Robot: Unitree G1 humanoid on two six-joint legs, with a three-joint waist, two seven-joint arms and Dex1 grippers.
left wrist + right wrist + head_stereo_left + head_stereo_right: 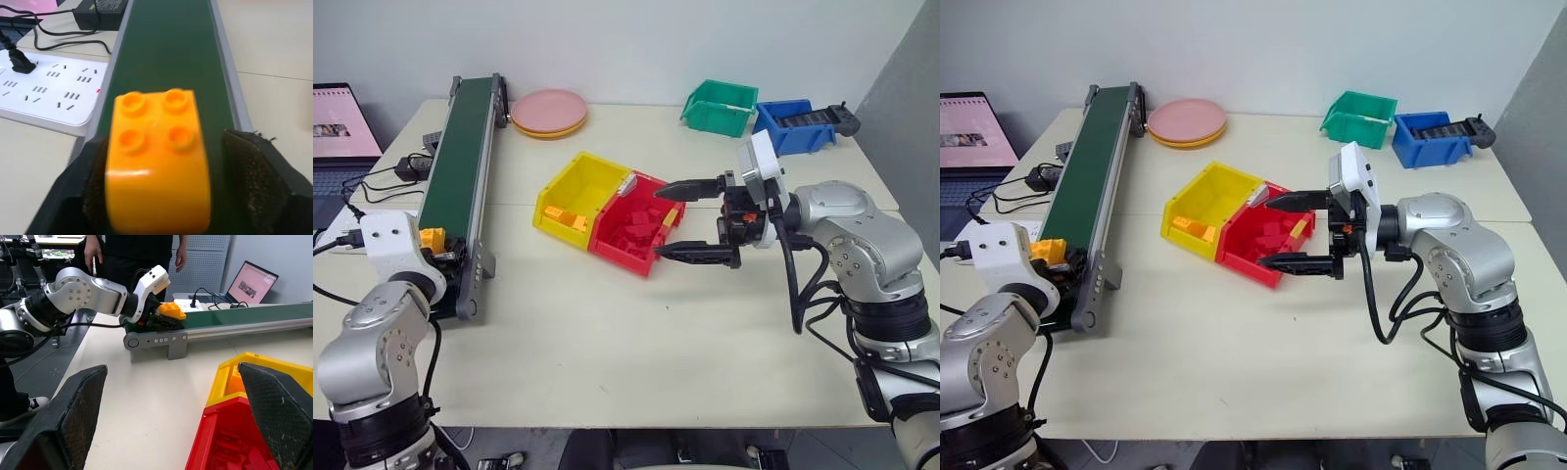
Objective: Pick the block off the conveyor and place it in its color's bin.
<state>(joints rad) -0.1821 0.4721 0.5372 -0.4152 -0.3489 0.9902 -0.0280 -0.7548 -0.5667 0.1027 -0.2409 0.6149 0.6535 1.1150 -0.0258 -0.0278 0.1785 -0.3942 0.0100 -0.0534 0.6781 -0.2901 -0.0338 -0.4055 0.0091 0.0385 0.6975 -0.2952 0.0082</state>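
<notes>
The yellow-orange block (156, 166) sits at the near end of the dark green conveyor (460, 147), also visible as the block (432, 238). My left gripper (166, 139) straddles it. One finger (90, 186) lies against the block's side, and the other finger (254, 171) stands a little off it with a strip of belt showing between. The yellow bin (582, 166) stands mid-table with a few orange bricks inside, joined to a red bin (622, 257) of red bricks. My right gripper (658, 222) hovers open over the red bin's near side, holding nothing.
Pink plates (549, 111) lie to the right of the conveyor's far end. A green bin (720, 106) and a blue bin (793, 125) stand at the far right. A laptop (337, 127), a white power strip (49, 93) and cables lie left of the belt. A person (137, 249) stands left of the table.
</notes>
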